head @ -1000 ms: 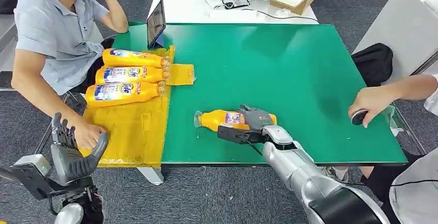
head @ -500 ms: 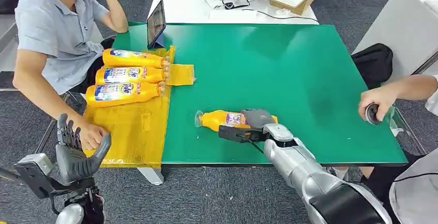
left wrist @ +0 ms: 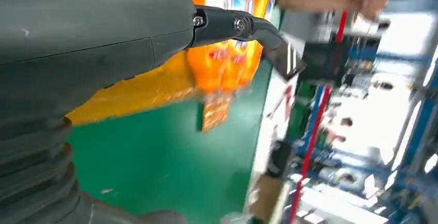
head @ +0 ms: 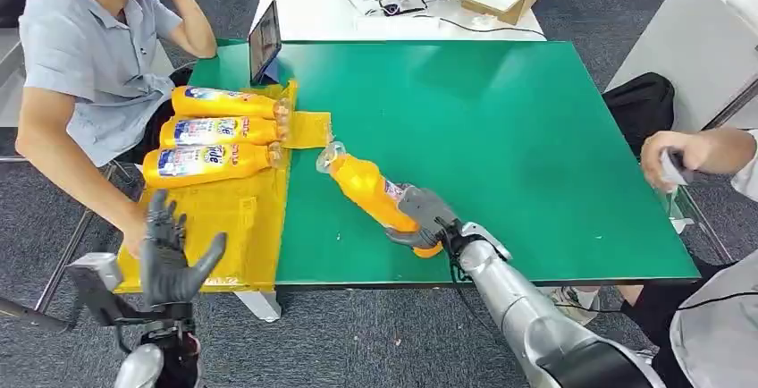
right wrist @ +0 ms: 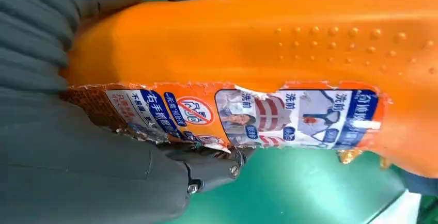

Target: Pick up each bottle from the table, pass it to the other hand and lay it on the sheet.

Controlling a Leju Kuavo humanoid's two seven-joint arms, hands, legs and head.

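My right hand (head: 420, 218) now grips the bottle (head: 368, 193), lifted and swung toward the sheet (head: 234, 223); my left hand (head: 174, 254), fingers spread and holding nothing, has moved sideways.

We are seeing an orange bottle (head: 371, 193) tilting in the right hand (head: 424, 219) — three more bottles (head: 211, 129) are lying on the yellow sheet (head: 234, 214).

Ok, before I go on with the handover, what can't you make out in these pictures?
- Held bottle: its base, head view, covered by the right hand.
- Its cap end: right wrist view, cut off by the picture edge.
- Left hand: palm side, head view, turned away.
- Three bottles on the yellow sheet: labels, left wrist view, motion blur.
- Thing in the person's hand, head view: too small.
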